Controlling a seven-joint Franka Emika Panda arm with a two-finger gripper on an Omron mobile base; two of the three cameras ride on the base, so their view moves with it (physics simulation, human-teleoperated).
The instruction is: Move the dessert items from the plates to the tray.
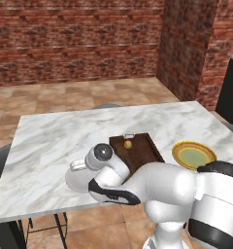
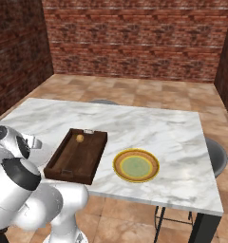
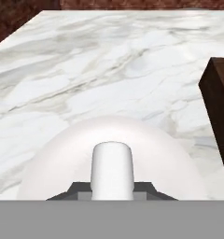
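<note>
Gripping the white cylinder (image 3: 111, 169) where it lies on its side on the plain white plate (image 3: 53, 161); the end effector (image 3: 112, 190) is clenched on it low down, dark tips flanking its near end. Cylinder not yet lifted, by the look of it, and the low hold probably suits its stubby shape. From the left base view the plate (image 1: 74, 182) sits at the near edge of the marble tabletop (image 1: 55, 136), mostly hidden under the arm. The wooden tray (image 2: 80, 154) lies just beside it, close enough for a short carry. The orange ball (image 2: 80, 138) already rests inside the tray near its far end. The yellow-rimmed plate (image 2: 136, 165) sits on the tray's other side, bare. Judgement: one dessert left to move. No brands, labels or writing readable anywhere.
</note>
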